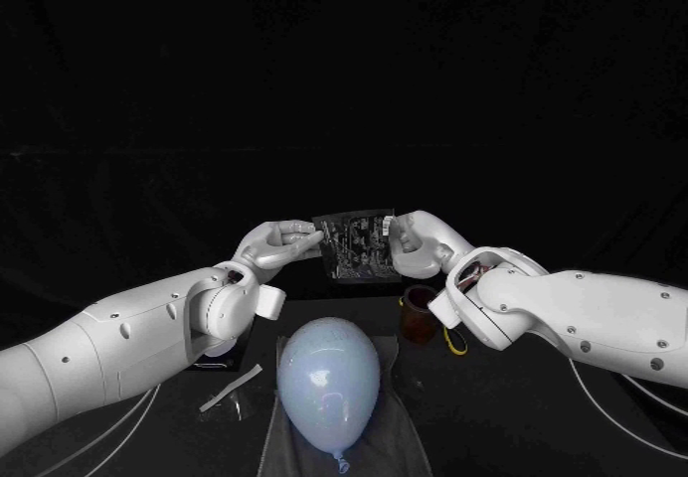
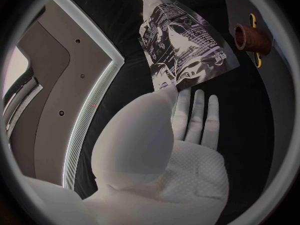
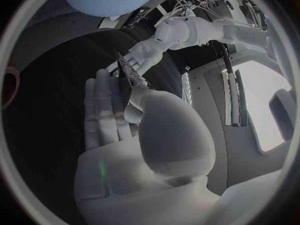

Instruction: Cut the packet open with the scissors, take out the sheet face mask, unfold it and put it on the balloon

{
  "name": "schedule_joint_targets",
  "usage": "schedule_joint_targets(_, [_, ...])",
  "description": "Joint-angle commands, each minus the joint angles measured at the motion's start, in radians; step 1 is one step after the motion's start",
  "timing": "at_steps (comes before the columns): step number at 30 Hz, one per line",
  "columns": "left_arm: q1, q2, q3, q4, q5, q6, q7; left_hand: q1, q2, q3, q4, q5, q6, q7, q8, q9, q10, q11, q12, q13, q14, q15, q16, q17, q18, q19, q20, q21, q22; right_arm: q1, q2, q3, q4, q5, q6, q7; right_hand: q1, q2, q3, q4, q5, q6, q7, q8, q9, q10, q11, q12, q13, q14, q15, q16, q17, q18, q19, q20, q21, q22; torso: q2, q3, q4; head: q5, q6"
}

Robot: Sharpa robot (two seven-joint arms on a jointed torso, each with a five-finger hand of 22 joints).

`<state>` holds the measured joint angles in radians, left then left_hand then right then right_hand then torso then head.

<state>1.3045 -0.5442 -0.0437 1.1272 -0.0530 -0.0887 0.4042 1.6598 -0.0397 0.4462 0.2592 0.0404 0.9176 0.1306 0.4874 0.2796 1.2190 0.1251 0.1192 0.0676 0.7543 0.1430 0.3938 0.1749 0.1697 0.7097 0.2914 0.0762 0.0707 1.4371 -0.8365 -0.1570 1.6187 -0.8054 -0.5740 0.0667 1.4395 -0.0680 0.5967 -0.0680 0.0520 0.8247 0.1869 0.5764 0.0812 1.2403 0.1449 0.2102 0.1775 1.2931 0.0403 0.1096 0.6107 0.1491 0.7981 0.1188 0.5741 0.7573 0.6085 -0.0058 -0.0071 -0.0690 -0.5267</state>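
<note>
A dark printed packet (image 1: 357, 244) hangs in the air above the table, held between both hands. My left hand (image 1: 278, 245) pinches its left edge and my right hand (image 1: 416, 245) pinches its right edge. The left wrist view shows the packet (image 2: 185, 47) past my left hand (image 2: 178, 150), and the right wrist view shows the packet (image 3: 128, 75) edge-on at my right hand (image 3: 134, 135). A pale blue balloon (image 1: 330, 383) lies on a grey cloth near the table's front. Scissors with yellow handles (image 1: 456, 343) lie beside a brown cup, partly hidden by my right arm.
A brown cup (image 1: 419, 310) stands right of the balloon, under my right wrist. A thin cut-off strip (image 1: 230, 388) lies on the table left of the balloon. A dark flat object (image 1: 215, 360) sits under my left forearm.
</note>
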Motion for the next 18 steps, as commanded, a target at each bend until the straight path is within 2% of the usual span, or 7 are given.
schedule_joint_targets(1, [0.003,-0.006,0.003,-0.006,0.002,-0.029,0.026,-0.015,-0.002,0.013,-0.002,0.007,-0.006,0.003,0.007,0.196,0.01,-0.002,-0.005,0.001,0.008,0.001,-0.007,0.002,0.009,0.005,0.0,-0.005,0.0,-0.001,-0.008,-0.001,0.0,-0.025,0.004,-0.017,0.009,0.023,0.169,-0.143,0.001,-0.009,0.008,-0.012,-0.003,0.021,-0.034,-0.008,-0.005,-0.011,0.001,-0.011,-0.004,0.026,-0.013,0.003,-0.007,-0.001,0.0,0.0002,-0.0003,0.0,0.001])
schedule_joint_targets(6, [0.003,-0.006,0.003,-0.007,0.001,-0.031,0.026,-0.021,-0.005,0.023,-0.005,0.007,-0.008,0.005,0.008,0.202,0.01,-0.001,-0.007,0.002,0.008,0.002,-0.009,0.003,0.009,0.005,0.0,-0.005,0.0,-0.001,-0.011,-0.001,0.003,-0.017,0.021,-0.012,0.007,0.039,0.231,-0.142,-0.001,-0.021,0.014,-0.029,-0.009,0.006,-0.026,-0.021,-0.014,-0.023,0.011,-0.025,-0.014,0.021,-0.041,0.011,-0.003,0.007,0.0,0.0004,-0.0005,0.001,0.0])
schedule_joint_targets(8, [0.003,-0.006,0.003,-0.006,0.0,-0.03,0.025,-0.024,-0.006,0.028,-0.006,0.007,-0.01,0.005,0.009,0.206,0.011,-0.001,-0.008,0.002,0.008,0.002,-0.01,0.004,0.009,0.005,0.0,-0.005,-0.001,-0.001,-0.012,-0.001,0.004,-0.012,0.03,-0.009,0.009,0.05,0.29,-0.144,0.001,-0.032,0.017,-0.043,-0.012,-0.008,-0.02,-0.034,-0.021,-0.035,0.021,-0.037,-0.025,0.015,-0.063,0.019,-0.001,0.014,0.0,0.0004,-0.0008,0.002,0.0])
schedule_joint_targets(10, [0.003,-0.006,0.003,-0.006,-0.002,-0.031,0.025,-0.026,-0.007,0.031,-0.007,0.007,-0.01,0.006,0.01,0.208,0.011,-0.001,-0.008,0.002,0.008,0.002,-0.01,0.004,0.009,0.005,0.0,-0.006,-0.001,-0.001,-0.012,-0.001,0.004,-0.006,0.039,-0.006,0.002,0.05,0.333,-0.146,0.004,-0.036,0.02,-0.051,-0.012,-0.015,-0.016,-0.041,-0.025,-0.042,0.026,-0.043,-0.035,0.012,-0.076,0.025,0.006,0.023,0.0,0.0004,-0.0008,0.002,0.0])
schedule_joint_targets(18, [0.003,-0.006,0.003,-0.006,-0.004,-0.031,0.023,-0.035,-0.01,0.044,-0.012,0.007,-0.013,0.008,0.012,0.217,0.012,0.0,-0.011,0.002,0.008,0.002,-0.013,0.006,0.009,0.003,0.0,-0.006,-0.001,-0.001,-0.011,-0.001,0.005,0.015,0.072,0.006,-0.011,0.059,0.411,-0.142,-0.002,-0.052,0.03,-0.066,-0.01,-0.047,-0.004,-0.06,-0.035,-0.072,0.043,-0.047,-0.064,0.009,-0.107,0.042,0.005,0.029,0.0,0.0004,-0.0001,0.001,0.001])
